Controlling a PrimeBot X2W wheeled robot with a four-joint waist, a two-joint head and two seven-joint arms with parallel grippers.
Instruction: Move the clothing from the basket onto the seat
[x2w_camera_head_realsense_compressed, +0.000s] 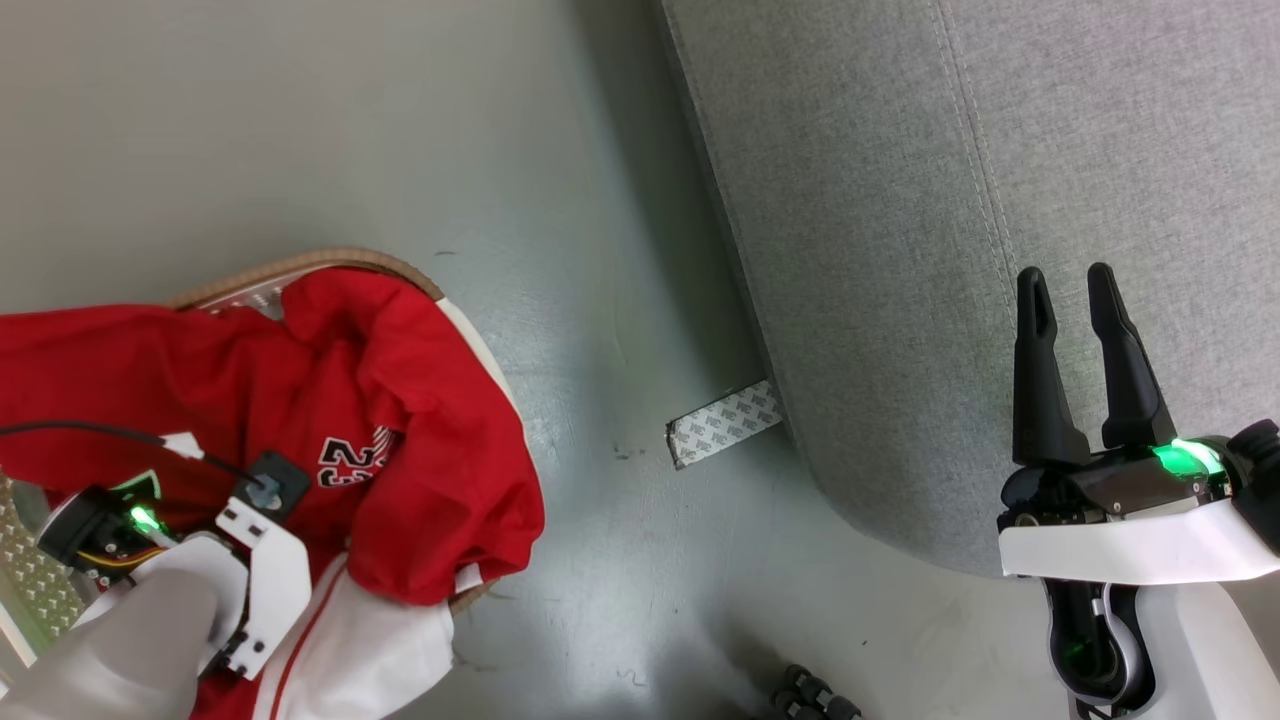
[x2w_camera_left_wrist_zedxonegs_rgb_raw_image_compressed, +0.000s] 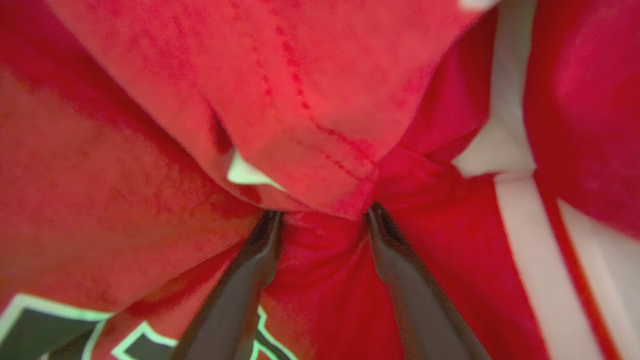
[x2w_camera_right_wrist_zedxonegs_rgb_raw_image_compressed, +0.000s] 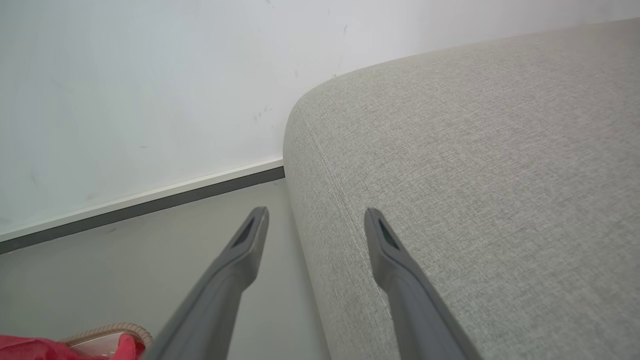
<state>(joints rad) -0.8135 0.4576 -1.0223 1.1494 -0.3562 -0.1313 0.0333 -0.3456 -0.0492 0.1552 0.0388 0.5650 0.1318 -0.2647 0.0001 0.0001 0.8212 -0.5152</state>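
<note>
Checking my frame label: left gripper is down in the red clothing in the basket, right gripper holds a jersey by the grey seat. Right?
One slip: the right gripper holds nothing. The right wrist view shows its fingers spread, with just floor and seat between them. The rest stands: the left gripper is down in the red clothing in the basket.

Indoor room, reads as a home-style laundry setup, possibly a test mock-up: large light-grey fabric-upholstered seat (x2w_camera_head_realsense_compressed: 950, 200) with stitched seams on a smooth grey painted floor (x2w_camera_head_realsense_compressed: 300, 120), plain white wall (x2w_camera_right_wrist_zedxonegs_rgb_raw_image_compressed: 125, 75) and white skirting board (x2w_camera_right_wrist_zedxonegs_rgb_raw_image_compressed: 150, 197) with a dark lower strip just behind the seat's rounded corner. Left of the seat in the head view, a cream plastic laundry basket (x2w_camera_head_realsense_compressed: 330, 262) with a brown rim band, heaped with bright red sports jerseys (x2w_camera_head_realsense_compressed: 420, 400). A strip of printed adhesive backing paper (x2w_camera_head_realsense_compressed: 722, 425) pokes out from under the seat's edge.
</note>
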